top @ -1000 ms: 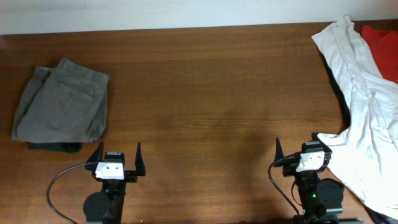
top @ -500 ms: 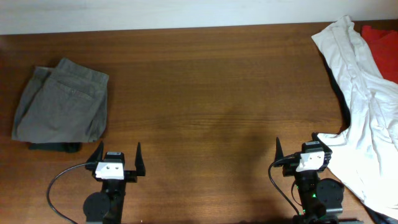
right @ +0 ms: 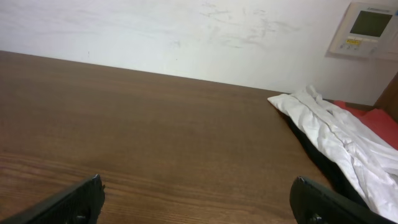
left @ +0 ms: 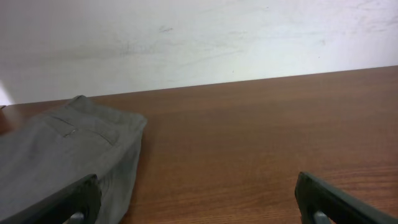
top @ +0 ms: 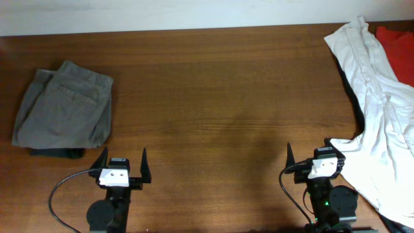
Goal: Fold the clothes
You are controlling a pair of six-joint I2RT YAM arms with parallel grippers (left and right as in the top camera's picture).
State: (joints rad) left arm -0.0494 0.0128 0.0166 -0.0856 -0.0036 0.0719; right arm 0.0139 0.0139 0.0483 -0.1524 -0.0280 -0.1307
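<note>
While one second elapses, change: none; nothing on the table (top: 213, 97) moves.
Left gripper (top: 123, 155): fingers fully apart, empty, touching nothing.
Right gripper (top: 309, 153): fingers fully apart, empty.
Clothes (top: 381, 103): white, crumpled along the table's right edge, hem just beside the right gripper.

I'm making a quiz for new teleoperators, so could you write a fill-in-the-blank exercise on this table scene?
1. The left gripper and right gripper are both ___.
2. The grey-khaki trousers lie on the ___ gripper's side.
3. The white garment lies crumpled, not yet ___.
4. At its far end shows a ___ cloth.
Missing: open, left, folded, red.
</note>
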